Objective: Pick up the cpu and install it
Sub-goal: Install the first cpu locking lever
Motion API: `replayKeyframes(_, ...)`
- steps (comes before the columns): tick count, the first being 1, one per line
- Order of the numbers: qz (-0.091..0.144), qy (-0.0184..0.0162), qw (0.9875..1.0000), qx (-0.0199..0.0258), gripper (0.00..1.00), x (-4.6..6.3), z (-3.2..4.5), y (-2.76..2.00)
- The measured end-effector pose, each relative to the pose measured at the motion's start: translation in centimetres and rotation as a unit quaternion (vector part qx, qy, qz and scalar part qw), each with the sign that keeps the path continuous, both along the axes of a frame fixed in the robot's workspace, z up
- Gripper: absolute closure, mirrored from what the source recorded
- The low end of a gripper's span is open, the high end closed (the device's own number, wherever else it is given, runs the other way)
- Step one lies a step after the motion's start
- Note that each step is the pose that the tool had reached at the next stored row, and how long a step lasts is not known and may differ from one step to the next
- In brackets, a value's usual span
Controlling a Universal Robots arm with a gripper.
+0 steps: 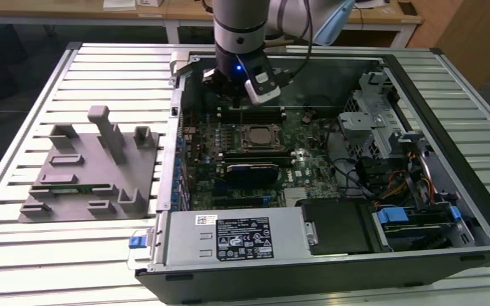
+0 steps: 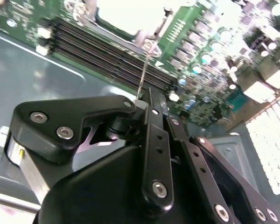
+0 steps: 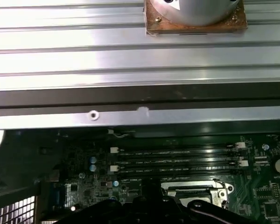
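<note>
Silver cpu (image 1: 258,135) in its socket (image 1: 259,148), near the gripper (image 1: 228,101); gripper's grasp unclear

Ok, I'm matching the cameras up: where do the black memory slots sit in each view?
Exterior view: memory slots on the far side of the socket frame.
Second wrist view: long dark rows slanting alongside the socket frame.
First wrist view: level dark rows next to the socket frame.
Shared landmark: that socket frame.

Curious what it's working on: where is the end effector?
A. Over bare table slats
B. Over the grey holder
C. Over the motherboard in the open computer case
C: in the exterior view the end effector hangs above the motherboard, inside the computer case walls.
</note>
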State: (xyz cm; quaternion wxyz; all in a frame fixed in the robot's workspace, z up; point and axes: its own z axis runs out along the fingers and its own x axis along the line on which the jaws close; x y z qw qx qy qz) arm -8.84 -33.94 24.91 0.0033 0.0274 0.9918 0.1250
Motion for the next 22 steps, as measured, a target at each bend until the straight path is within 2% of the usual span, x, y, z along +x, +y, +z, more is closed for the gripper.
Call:
replayKeyframes(4, 0.0, 0.0, 1.0, 0.0, 0.89, 1.3, 0.0, 0.0)
replayKeyframes(12, -0.004, -0.0009, 1.0, -0.0008, 0.89, 1.5, -0.02, 0.0)
replayKeyframes(17, -0.027, -0.0027, 0.9996, -0.0013, 0.89, 1.5, -0.18, -0.01)
replayKeyframes(22, -0.056, -0.0053, 0.9984, -0.0016, 0.89, 1.5, -0.39, -0.01)
